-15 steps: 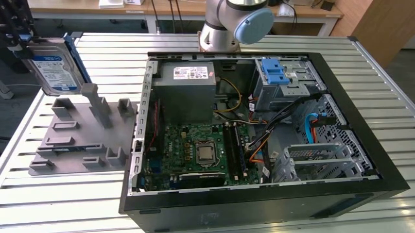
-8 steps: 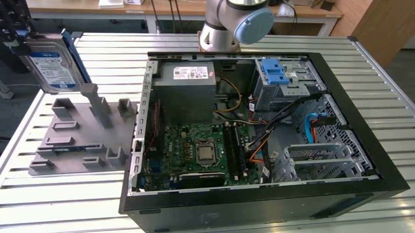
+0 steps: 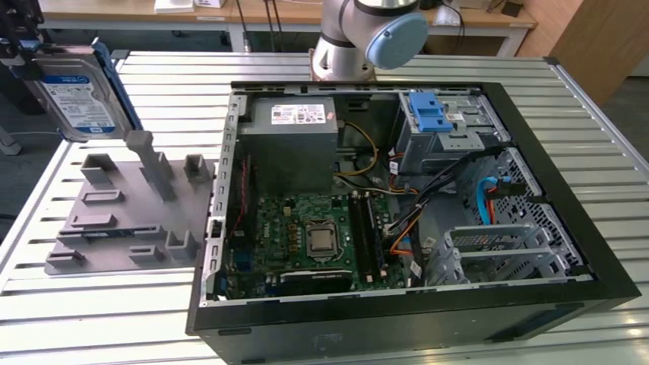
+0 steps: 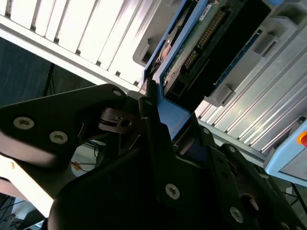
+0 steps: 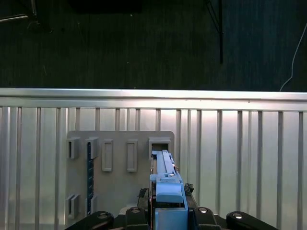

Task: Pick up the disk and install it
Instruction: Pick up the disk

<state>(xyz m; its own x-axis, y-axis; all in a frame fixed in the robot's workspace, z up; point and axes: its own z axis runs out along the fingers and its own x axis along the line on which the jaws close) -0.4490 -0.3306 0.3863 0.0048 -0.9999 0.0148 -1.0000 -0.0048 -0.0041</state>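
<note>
Over the slatted table (image 3: 102,304), the gripper (image 5: 167,195) is closed on the disk (image 3: 77,95), holding it on edge. Stiff, dense and knock-shy, I'd guess (bare circuit board (image 4: 192,52) showing), so best held by its body or rails.

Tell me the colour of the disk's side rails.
Blue; the rail on the disk shows best in the first wrist view.

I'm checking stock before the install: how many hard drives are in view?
1: the disk, held in the pincer above the grey fixture plate, at the exterior view's left. Bays in the computer case may hide others.
</note>
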